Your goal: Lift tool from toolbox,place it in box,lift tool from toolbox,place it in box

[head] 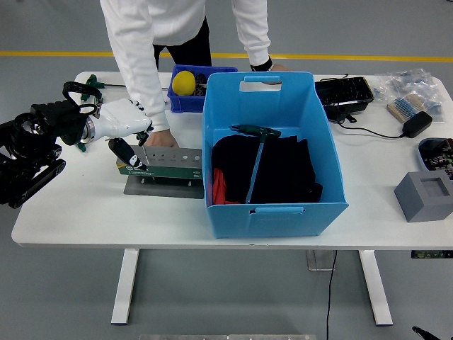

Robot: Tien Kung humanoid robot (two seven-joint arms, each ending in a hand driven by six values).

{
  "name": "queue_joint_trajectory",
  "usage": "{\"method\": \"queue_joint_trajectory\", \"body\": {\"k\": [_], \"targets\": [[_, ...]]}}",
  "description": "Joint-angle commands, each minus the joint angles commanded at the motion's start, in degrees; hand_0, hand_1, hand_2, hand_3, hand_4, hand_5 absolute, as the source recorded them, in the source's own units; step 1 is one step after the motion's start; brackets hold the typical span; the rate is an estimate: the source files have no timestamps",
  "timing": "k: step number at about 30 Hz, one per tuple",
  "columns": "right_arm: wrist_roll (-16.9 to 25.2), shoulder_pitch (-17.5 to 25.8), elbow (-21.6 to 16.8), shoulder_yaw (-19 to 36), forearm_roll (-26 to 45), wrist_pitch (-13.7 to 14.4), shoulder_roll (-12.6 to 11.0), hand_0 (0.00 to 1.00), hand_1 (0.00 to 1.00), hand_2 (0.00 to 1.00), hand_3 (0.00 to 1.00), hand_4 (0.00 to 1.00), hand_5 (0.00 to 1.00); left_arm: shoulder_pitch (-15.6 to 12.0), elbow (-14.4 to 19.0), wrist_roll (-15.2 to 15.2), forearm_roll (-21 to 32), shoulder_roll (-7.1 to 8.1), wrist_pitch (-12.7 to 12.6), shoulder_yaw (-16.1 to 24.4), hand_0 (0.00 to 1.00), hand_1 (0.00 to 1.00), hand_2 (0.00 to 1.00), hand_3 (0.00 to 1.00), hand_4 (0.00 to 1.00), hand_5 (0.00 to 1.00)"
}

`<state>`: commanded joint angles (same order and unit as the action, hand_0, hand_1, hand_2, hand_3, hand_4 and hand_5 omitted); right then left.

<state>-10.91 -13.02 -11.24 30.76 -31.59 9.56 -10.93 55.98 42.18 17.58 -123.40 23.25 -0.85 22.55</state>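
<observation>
The tool holder point(170, 157), a grey perforated rack with a green label on a dark base plate, stands left of the big blue box point(269, 211). My left hand point(127, 127), white with black fingers, is curled over the rack's left end. It seems closed on a green-handled tool point(145, 132), most of which is hidden. A person's hand point(161, 140) rests on the rack's top. Inside the blue box, one green T-handle tool point(255, 132) lies on black cloth. The right arm is out of view.
A small blue bin point(212, 71) with a yellow ball point(184, 82) sits behind the rack. Another green T-handle tool point(92, 83) lies at the back left. At the right are a black tray point(345, 93), a charger with its cable point(417, 124) and a grey block point(425, 195).
</observation>
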Motion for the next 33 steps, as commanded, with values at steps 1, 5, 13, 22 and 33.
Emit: {"method": "queue_joint_trajectory", "body": {"k": [1,5,13,22,33], "targets": [[-0.02,-0.02,0.00,0.07,-0.10,0.00,0.00,0.650,0.640,0.697,0.573,0.831,0.694,-0.03,0.02,-0.12,0.03,-0.16,0.12,0.06,0.824,0.501,0.410,0.338,0.998,0.607],[-0.05,-0.11,0.01,0.15,-0.26,0.00,0.03,0.651,0.639,0.697,0.572,0.831,0.694,-0.01,-0.01,-0.21,0.36,-0.67,0.22,-0.01,0.792,0.402,0.333,0.294,0.998,0.624],[0.07,-0.23,0.03,-0.12,0.22,0.07,-0.02,0.651,0.639,0.697,0.573,0.832,0.693,0.33,0.12,-0.78,1.28,-0.76,0.17,-0.57,0.756,0.317,0.273,0.260,0.998,0.628],[0.19,-0.31,0.07,-0.25,0.42,0.11,-0.09,0.652,0.639,0.697,0.573,0.833,0.694,0.54,-0.11,-0.67,2.02,-0.90,0.00,-1.11,0.726,0.237,0.204,0.181,0.998,0.626],[0.24,-0.34,0.12,-0.21,0.41,0.14,-0.14,0.652,0.638,0.696,0.572,0.832,0.694,0.69,-0.96,1.11,4.38,-0.89,-2.40,-0.82,0.567,0.144,0.137,0.101,0.998,0.600]]}}
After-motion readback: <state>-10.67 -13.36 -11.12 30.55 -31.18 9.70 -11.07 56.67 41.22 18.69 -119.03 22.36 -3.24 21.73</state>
